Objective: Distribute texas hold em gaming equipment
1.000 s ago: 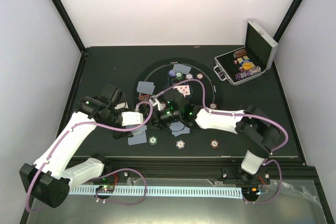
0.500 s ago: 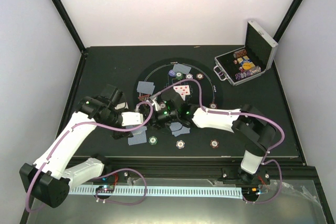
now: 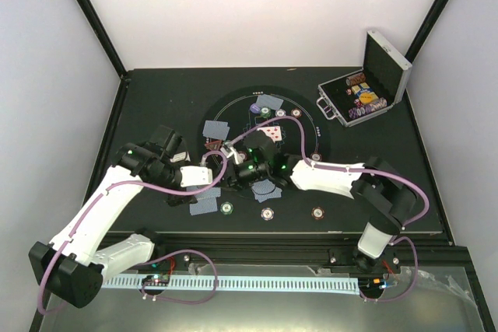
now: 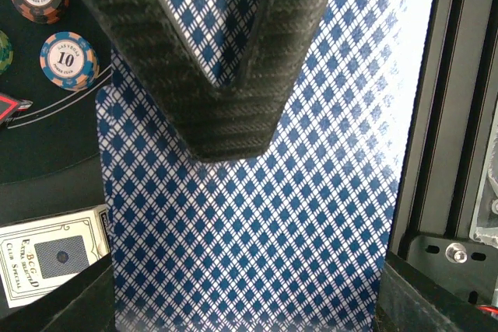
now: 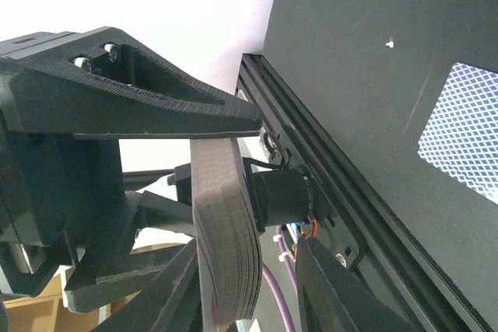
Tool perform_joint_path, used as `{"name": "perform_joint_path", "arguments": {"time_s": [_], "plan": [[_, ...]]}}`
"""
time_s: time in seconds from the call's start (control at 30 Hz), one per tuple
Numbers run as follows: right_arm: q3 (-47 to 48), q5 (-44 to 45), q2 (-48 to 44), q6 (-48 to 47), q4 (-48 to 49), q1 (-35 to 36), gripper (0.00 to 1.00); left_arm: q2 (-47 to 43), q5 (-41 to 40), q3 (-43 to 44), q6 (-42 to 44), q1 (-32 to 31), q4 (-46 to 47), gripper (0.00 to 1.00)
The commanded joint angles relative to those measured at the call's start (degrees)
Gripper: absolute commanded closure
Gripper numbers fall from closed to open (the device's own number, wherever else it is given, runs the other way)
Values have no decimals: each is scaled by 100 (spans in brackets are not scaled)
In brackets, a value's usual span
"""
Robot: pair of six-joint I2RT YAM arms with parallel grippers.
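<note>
My left gripper [image 3: 205,179] is shut on a deck of blue-diamond-backed playing cards [image 4: 257,215], held by its side edges over the mat's near left part. My right gripper [image 3: 235,174] is open at that deck. One of its fingers [image 4: 222,75] lies across the top card. In the right wrist view the deck [image 5: 226,231] stands edge-on between my right fingers [image 5: 342,289], with a gap on its right. Loose cards [image 3: 216,128] and a face-up card [image 3: 270,133] lie on the mat. Chips [image 3: 226,208] sit along its near rim.
The round black mat [image 3: 323,134] covers the table's middle. The open silver case [image 3: 362,99] with chip rows stands at the back right. A card box [image 4: 54,258] and 100 and 10 chips [image 4: 68,60] lie beside the deck. A black rail [image 3: 311,239] runs along the near edge.
My right arm has shifted slightly at the deck, its wrist edging toward the back. My left arm and the deck have stayed in place.
</note>
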Motion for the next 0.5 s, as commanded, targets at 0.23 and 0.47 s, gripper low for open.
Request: {"name": "perform_joint_path", "arguments": {"time_s": [0.23, 0.47], "plan": [[-140, 157, -433, -138, -602, -195, 73, -120, 28, 118, 54, -17, 1, 98], [-94, 188, -592, -211, -810, -228, 79, -110, 37, 104, 44, -19, 20, 98]]}}
